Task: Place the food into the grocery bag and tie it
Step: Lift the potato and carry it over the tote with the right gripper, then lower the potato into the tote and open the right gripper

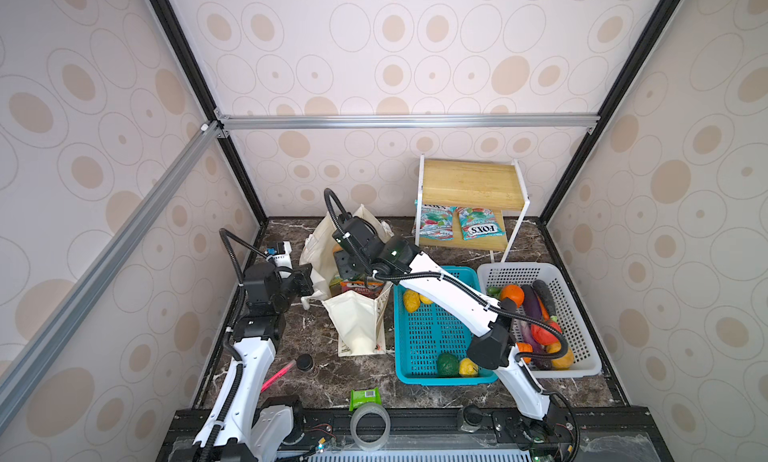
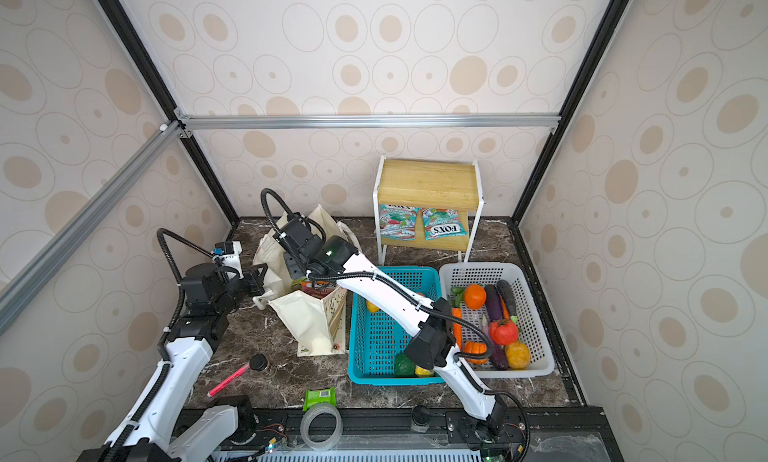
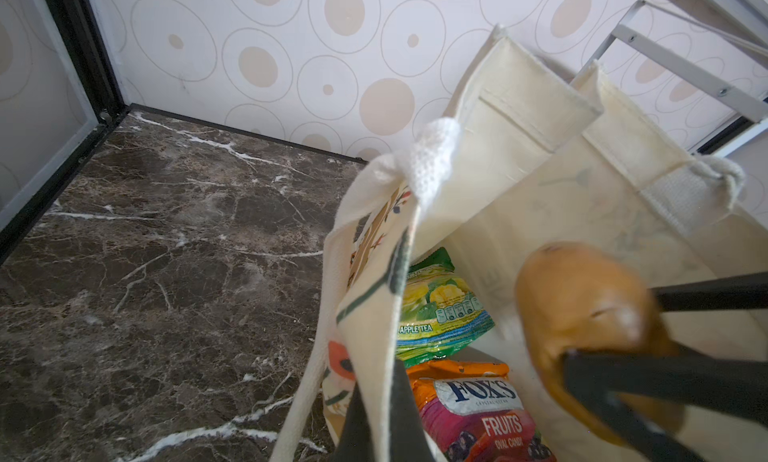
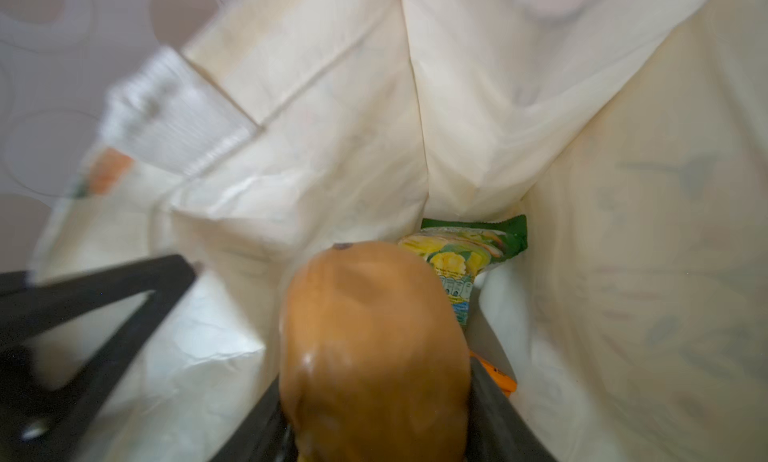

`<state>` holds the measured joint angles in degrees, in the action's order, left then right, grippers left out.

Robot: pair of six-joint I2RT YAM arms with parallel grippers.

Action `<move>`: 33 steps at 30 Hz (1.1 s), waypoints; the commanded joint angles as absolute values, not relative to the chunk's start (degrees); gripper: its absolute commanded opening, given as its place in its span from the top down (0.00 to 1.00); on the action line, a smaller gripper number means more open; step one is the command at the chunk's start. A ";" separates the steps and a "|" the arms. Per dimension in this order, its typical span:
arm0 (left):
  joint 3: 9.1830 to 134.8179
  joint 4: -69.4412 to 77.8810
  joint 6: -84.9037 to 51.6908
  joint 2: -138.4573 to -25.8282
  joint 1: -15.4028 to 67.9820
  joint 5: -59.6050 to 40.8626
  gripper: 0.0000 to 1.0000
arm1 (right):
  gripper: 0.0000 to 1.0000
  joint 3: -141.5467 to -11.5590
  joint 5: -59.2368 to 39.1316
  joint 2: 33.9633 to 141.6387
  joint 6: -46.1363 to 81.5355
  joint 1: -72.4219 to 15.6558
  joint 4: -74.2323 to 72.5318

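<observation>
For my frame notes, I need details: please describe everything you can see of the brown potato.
The potato is a smooth, glossy tan-brown oval, plastic-looking, with a small dark spot at one end. The right gripper is shut on it, holding it inside the open grocery bag, above the green packet, seemingly touching neither.

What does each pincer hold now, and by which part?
Right pincer: the potato, gripped at one end, inside the bag. Left pincer: the bag, pinched at its rim.

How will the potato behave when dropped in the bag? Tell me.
Probably rolls: the potato is rounded and oblong. Likely slippery, given its glossy highlights. It should land softly on the snack packets inside the tote bag.
</observation>
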<state>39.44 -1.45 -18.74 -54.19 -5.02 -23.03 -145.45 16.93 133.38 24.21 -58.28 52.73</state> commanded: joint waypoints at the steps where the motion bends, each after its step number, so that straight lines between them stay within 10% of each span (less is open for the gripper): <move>1: 39.68 -0.28 -17.15 -53.10 -4.75 -23.55 1.00 | 0.64 -146.12 19.72 135.83 23.38 -57.92 54.83; 10: 39.73 -0.36 -17.12 -52.87 -4.71 -23.39 1.00 | 0.55 -146.25 18.84 141.16 26.82 -56.60 55.17; 16: 39.72 -0.33 -17.14 -52.80 -4.70 -23.46 1.00 | 0.00 -145.90 17.82 138.28 25.39 -56.86 55.55; 33: 39.69 -0.53 -17.10 -52.74 -4.73 -22.90 1.00 | 0.00 -142.95 30.12 118.95 23.98 -60.16 56.72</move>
